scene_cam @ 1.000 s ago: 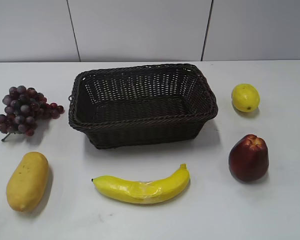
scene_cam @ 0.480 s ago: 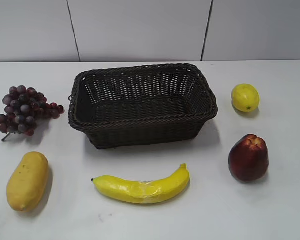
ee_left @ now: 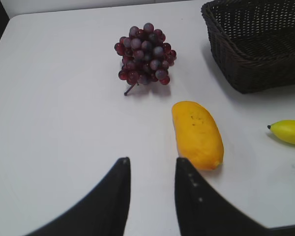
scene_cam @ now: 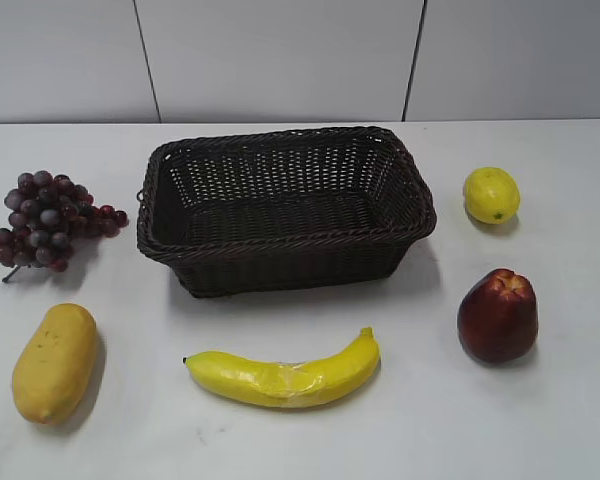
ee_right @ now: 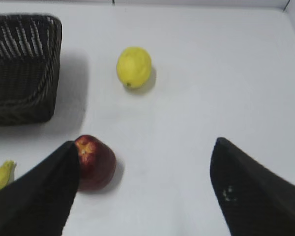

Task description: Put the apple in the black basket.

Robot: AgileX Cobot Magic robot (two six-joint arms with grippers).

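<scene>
The dark red apple (scene_cam: 497, 316) with a pinkish top stands on the white table at the right front, right of the black basket (scene_cam: 285, 240). In the right wrist view the apple (ee_right: 97, 163) sits just right of the left fingertip; my right gripper (ee_right: 145, 150) is wide open and empty above the table. The basket corner (ee_right: 24, 93) shows at upper left there. My left gripper (ee_left: 151, 164) is open and empty, with the basket (ee_left: 258, 73) at upper right. Neither gripper shows in the exterior view.
A yellow lemon (scene_cam: 491, 194) lies behind the apple. A banana (scene_cam: 285, 376) lies in front of the basket. A mango (scene_cam: 55, 361) and a grape bunch (scene_cam: 46, 220) lie at the left; the mango (ee_left: 197, 134) is just beyond my left gripper's right finger.
</scene>
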